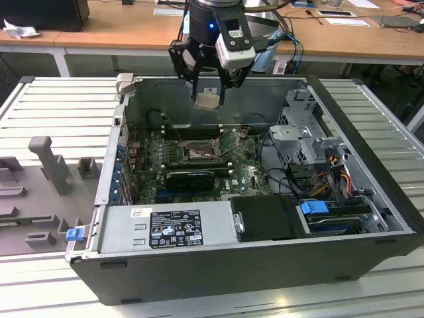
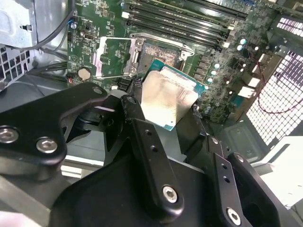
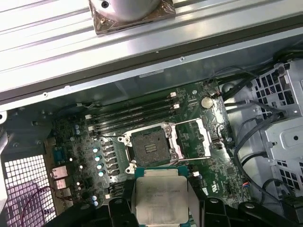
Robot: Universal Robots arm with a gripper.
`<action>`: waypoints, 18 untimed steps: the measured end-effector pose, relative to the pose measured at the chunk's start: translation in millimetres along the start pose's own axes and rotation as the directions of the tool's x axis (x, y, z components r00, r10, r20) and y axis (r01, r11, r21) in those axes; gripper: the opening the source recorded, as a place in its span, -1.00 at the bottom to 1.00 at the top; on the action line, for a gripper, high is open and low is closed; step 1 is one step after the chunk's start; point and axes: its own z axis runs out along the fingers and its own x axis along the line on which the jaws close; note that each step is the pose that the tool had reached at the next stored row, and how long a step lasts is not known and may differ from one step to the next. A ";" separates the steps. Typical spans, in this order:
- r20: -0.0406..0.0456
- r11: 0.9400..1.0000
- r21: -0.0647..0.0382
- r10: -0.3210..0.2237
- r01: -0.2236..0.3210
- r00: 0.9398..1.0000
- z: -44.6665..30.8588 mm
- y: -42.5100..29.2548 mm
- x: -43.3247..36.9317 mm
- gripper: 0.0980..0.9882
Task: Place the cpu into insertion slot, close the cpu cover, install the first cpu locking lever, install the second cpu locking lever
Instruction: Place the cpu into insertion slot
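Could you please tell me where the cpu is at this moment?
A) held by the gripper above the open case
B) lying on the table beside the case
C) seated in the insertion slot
A: the gripper holds the cpu above the empty insertion slot.

There's the ribbed metal table [image 1: 59, 99] carrying the open computer case [image 1: 252, 271], with a grey moulded tray [image 1: 40, 205] just beside it on the exterior view's left.
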 end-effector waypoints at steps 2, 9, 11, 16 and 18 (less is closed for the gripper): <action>0.002 1.000 0.000 0.020 -0.020 1.000 0.0 0.0 0.0 -0.03; 0.008 0.996 -0.002 0.092 -0.092 0.996 0.1 0.0 0.0 -0.03; 0.010 0.994 -0.003 0.110 -0.110 0.994 0.1 0.0 0.0 -0.03; 0.014 0.986 -0.004 0.164 -0.164 0.986 0.2 0.0 0.0 -0.03; 0.017 0.982 -0.005 0.191 -0.191 0.981 0.2 0.0 0.0 -0.03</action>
